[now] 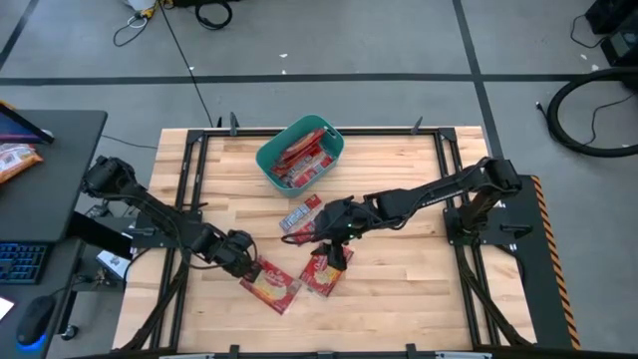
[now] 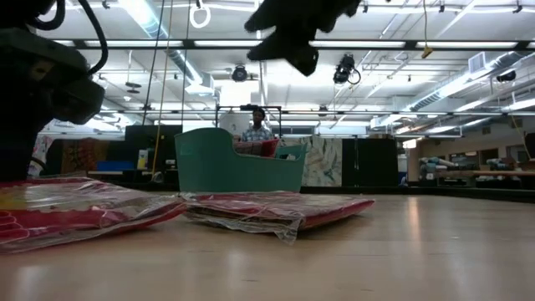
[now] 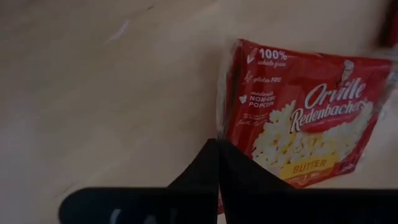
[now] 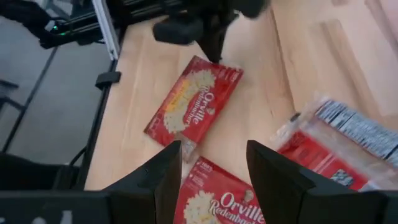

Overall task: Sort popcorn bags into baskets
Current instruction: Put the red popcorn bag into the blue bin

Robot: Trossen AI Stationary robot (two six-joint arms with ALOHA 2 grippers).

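The popcorn bag nearest the left end effector lies flat on the wooden worktop, toward six o'clock in the high view; the end effector sits at the bag's ten o'clock corner, its fingers pinched fully together with their tips meeting at the packet's edge. Whether they have caught the wrapper there or only rest against it cannot be told. Just beside this packet, at its three o'clock, lies a second popcorn bag, and the right end effector hangs directly over that bag's twelve o'clock end, raised above the worktop, its fingers partly open and holding nothing; its wrist view looks down between the fingers onto both packets. A third bag, pale printed panel up, lies at about eleven o'clock of the right end effector, between it and the teal basket. The basket stands at twelve o'clock on the worktop, well apart from both end effectors, with several red bags stacked inside. In the low view a person shows in the room behind the basket.
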